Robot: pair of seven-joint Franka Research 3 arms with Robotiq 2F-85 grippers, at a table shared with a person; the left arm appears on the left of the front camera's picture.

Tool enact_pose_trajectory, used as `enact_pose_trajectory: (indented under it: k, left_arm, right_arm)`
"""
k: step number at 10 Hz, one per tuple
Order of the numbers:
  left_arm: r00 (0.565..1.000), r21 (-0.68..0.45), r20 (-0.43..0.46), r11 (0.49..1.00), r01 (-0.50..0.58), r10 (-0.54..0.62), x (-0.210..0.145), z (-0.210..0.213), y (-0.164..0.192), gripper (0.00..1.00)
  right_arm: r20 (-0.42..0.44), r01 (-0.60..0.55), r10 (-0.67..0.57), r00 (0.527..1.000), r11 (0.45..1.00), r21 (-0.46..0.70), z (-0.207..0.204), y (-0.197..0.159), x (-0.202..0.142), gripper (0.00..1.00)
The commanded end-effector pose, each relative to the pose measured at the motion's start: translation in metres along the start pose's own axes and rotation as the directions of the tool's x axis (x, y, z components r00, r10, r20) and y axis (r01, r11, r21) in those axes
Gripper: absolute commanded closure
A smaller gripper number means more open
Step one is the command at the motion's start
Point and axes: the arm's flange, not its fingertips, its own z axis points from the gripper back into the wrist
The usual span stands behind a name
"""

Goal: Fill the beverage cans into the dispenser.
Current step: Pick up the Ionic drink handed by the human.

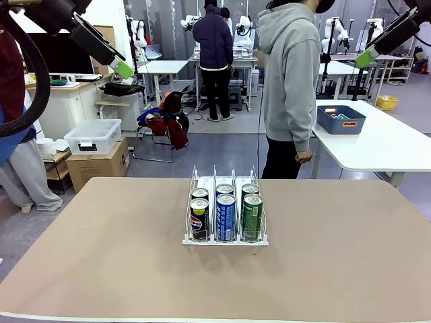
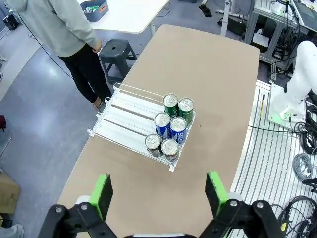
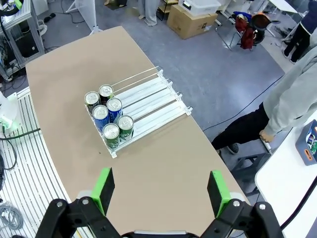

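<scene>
The white wire dispenser [image 1: 204, 182] stands mid-table with several beverage cans upright at its front lip. Two black Pepsi cans [image 1: 199, 219] fill the left lane, two blue cans [image 1: 225, 217] the middle, two green cans [image 1: 252, 217] the right. My left gripper [image 1: 121, 70] hangs high at the upper left, open and empty. My right gripper [image 1: 366, 57] is raised at the upper right, also open and empty. In the left wrist view the open left gripper [image 2: 158, 193] looks down on the dispenser [image 2: 124, 116]; in the right wrist view the open right gripper [image 3: 161, 191] does the same [image 3: 153, 99].
A person in a grey hoodie [image 1: 291, 74] stands at the table's far edge, one hand [image 1: 303, 156] hanging down. A blue bin [image 1: 340, 119] sits on a white table [image 1: 390, 145] at the back right. Bare brown tabletop [image 1: 101, 256] surrounds the dispenser.
</scene>
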Motion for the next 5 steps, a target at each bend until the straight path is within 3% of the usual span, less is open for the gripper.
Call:
enact_pose_trajectory:
  k: [1, 5]
  left_arm:
    - [0.998, -0.027, 0.046, 0.999, -0.031, 0.032, 0.0007, 0.0062, -0.0019, 0.00]
    - [0.994, -0.038, 0.092, 0.997, -0.064, 0.067, 0.0007, 0.0098, 0.0065, 0.00]
  right_arm:
    - [0.007, 0.037, -0.037, 0.999, 0.999, 0.011, 0.0022, -0.0025, -0.0004, 0.00]
    - [0.052, 0.074, -0.074, 0.996, 0.997, 0.019, 0.0057, -0.0083, -0.0053, 0.00]
